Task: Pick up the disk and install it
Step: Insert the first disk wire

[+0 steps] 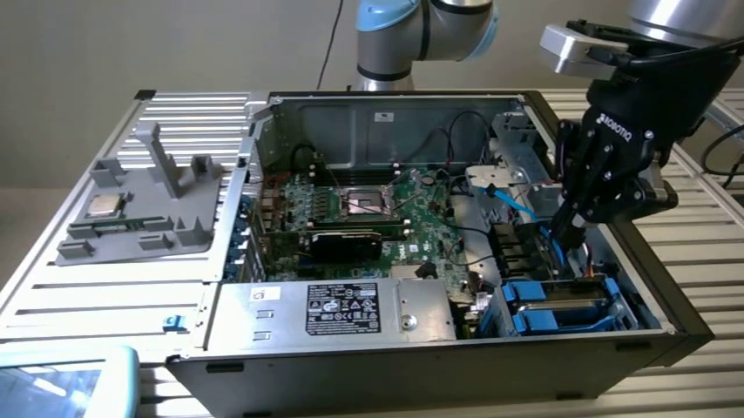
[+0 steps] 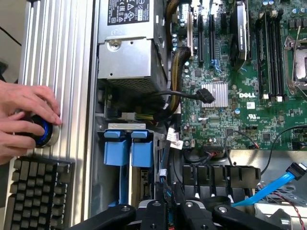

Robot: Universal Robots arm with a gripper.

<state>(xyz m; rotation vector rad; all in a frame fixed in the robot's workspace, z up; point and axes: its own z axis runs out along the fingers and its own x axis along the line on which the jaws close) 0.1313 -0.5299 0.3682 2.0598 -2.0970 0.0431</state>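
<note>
Two blue tabs stick up from the drive bay in the corner of the open computer case — that is the disk in its blue frame, sitting down in its slot beside the big grey power box. My tool hangs just above that corner, over the black cable clips, with its fingers pressed close together and most likely pinching something thin. Lots of stuff crowds the spot: a light blue cable, thin black wires and the green board. On the table at the exterior view's left I see a grey stand with a small silver chip. In the wrist view, a person's hand holds a round knob near a black keyboard.
</note>
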